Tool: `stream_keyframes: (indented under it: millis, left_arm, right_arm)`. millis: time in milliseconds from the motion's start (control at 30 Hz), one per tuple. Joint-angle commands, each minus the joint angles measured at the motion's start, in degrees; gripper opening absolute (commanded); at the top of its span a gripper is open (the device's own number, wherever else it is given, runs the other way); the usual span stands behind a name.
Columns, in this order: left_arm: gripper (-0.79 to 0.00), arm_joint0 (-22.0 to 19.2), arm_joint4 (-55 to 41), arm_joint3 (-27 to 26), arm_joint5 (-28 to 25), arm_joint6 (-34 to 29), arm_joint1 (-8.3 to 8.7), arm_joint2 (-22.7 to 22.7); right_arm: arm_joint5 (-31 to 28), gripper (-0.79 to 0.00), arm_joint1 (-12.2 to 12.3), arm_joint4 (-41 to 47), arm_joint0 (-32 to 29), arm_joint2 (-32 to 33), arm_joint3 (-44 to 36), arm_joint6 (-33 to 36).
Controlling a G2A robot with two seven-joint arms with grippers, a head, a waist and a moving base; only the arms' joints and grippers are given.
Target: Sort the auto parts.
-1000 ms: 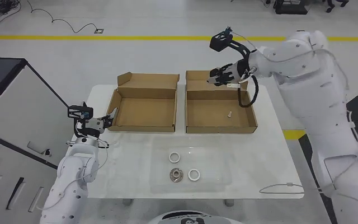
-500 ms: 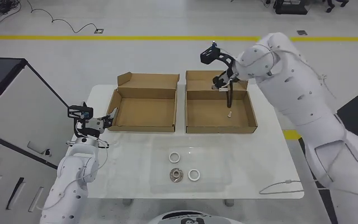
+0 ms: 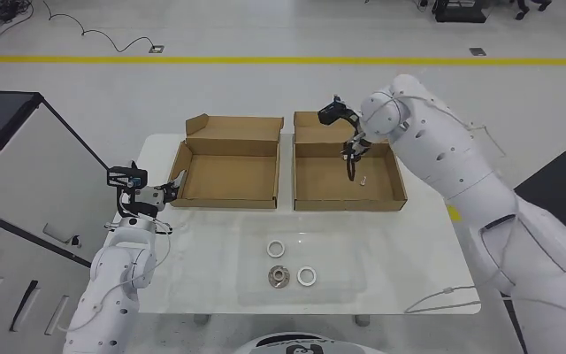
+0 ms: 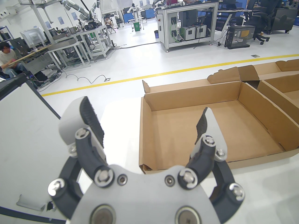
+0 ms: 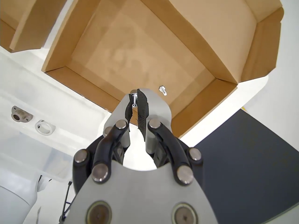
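Our right gripper [image 5: 136,103] clamps a small silver threaded bolt [image 5: 133,99] above the right open brown cardboard box [image 5: 186,38]; dropped from here, we fear it bounces out. Our left gripper [image 4: 146,108] holds its fingers apart

Small threaded bolt [image 5: 133,100] pinched between the pads of the right tool [image 5: 136,99], head pointing away from the wrist, above the right cardboard box [image 3: 327,177] near its front wall. Silver hex bolt [image 3: 363,181] lies on its side on that box's floor, right part. Left cardboard box [image 3: 232,164] sits just beside it, open-topped, rear flap up. On the table in front of the boxes: white ring [image 3: 276,249], second white ring [image 3: 307,276], metal flange [image 3: 279,275] with centre hole, flat, close together, not touching.
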Motion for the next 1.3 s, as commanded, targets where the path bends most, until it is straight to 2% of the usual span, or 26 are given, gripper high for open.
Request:
stream_keyframes:
  millis: [0,800,1267]
  left_arm:
    - [0.000,0.0,0.0,0.0,0.0,0.0,0.00,0.0]
    - [0.000,0.0,0.0,0.0,0.0,0.0,0.00,0.0]
    - [0.000,0.0,0.0,0.0,0.0,0.0,0.00,0.0]
  right_arm:
    - [0.1,-0.785,-0.4,-0.3,0.1,-0.8,1.3,0.0]
    - [0.0,-0.785,-7.0,-4.8,0.3,-10.1,14.2,0.9]
    - [-0.9,-0.785,-8.8,-3.7,-0.4,-8.8,20.6,-7.4]
